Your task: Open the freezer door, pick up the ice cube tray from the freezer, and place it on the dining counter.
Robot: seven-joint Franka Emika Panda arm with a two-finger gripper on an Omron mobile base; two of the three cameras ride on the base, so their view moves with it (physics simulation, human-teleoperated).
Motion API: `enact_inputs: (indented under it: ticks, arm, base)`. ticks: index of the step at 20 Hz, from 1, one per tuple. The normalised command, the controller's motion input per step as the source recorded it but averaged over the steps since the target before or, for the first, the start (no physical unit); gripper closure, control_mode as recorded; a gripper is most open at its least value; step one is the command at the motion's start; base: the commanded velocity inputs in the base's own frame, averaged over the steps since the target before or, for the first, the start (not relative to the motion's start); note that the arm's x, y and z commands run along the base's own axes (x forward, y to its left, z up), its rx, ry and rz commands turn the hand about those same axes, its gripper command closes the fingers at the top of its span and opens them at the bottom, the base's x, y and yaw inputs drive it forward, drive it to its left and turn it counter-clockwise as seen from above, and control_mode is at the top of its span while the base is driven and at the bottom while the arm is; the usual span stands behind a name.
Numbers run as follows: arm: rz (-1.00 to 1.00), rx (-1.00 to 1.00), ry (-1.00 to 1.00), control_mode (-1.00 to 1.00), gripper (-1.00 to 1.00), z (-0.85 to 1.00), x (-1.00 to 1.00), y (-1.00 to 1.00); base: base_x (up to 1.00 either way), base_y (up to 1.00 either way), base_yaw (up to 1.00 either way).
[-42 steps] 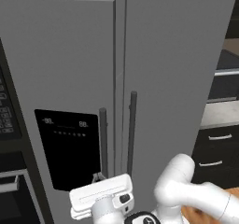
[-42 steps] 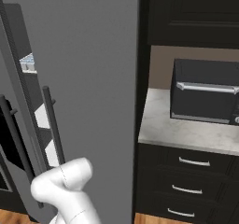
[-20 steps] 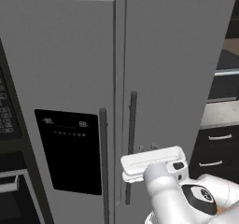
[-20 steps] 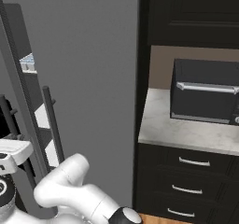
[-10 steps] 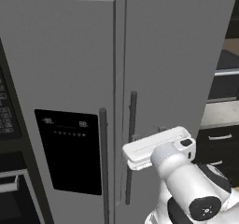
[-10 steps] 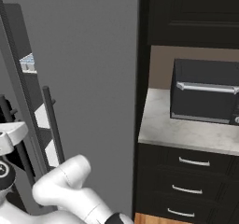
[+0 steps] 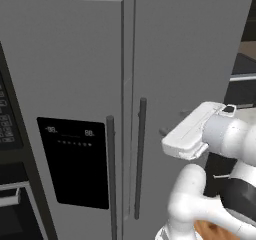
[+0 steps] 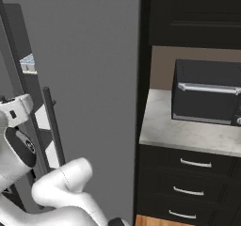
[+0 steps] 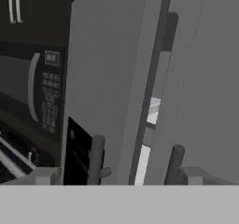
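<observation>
The pincer (image 9: 116,178) hangs spread wide in front of the freezer door (image 7: 65,74), ajar by a crack, with the ice cube tray (image 9: 154,105) glimpsed on a shelf inside, and closing off-line could catch the neighbouring door's handle (image 7: 141,154) instead.

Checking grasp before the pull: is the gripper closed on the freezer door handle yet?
No. In the hand view the freezer door handle stands ahead of the gripper, not between its fingertips.
</observation>
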Motion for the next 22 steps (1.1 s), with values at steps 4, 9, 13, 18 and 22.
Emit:
enact_inputs:
  ticks: [4,9,13,18,22]
  arm:
    - [0.58,0.12,-0.11,-1.00,-1.00,-0.33,0.74,-0.54]
    - [0.49,0.13,-0.18,-1.00,-1.00,-0.46,0.67,-0.11]
    - [0.32,0.11,-0.22,-1.00,-1.00,-0.55,0.30,0.02]
    - [0.12,0.13,-0.08,-1.00,-1.00,-0.44,0.35,0.25]
    - [0.00,0.02,0.02,-1.00,-1.00,-0.01,0.26,0.44]
  base:
    - [0.00,0.00,0.00]
    - [0.00,0.00,0.00]
    - [0.00,0.00,0.00]
    - [0.00,0.00,0.00]
    - [0.00,0.00,0.00]
